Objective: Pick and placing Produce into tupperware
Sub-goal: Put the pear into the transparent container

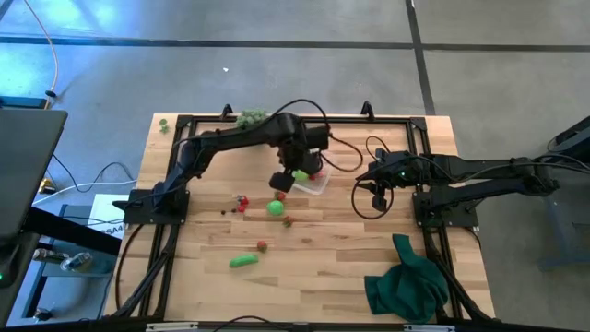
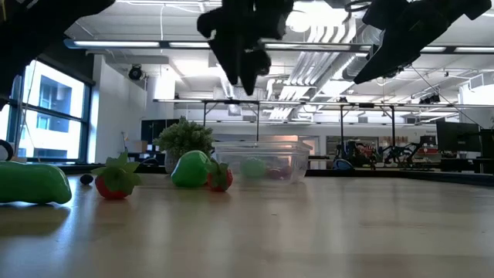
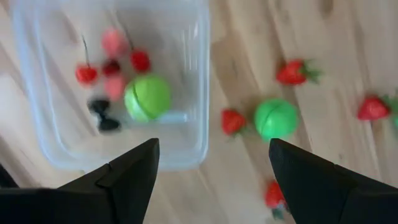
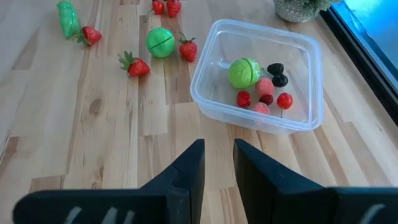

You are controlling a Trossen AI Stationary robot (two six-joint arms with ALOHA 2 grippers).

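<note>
The left gripper is hanging open and empty at the middle of the high view, over the lower-left edge of the tupperware. The nearest loose produce, a strawberry, is lying just below it in that view. The right gripper, nearly closed and empty, is waiting right of the tupperware, farther off.

Overhead looks straight down, low camera skims the tabletop, both wrist cameras share the tupperware.
</note>
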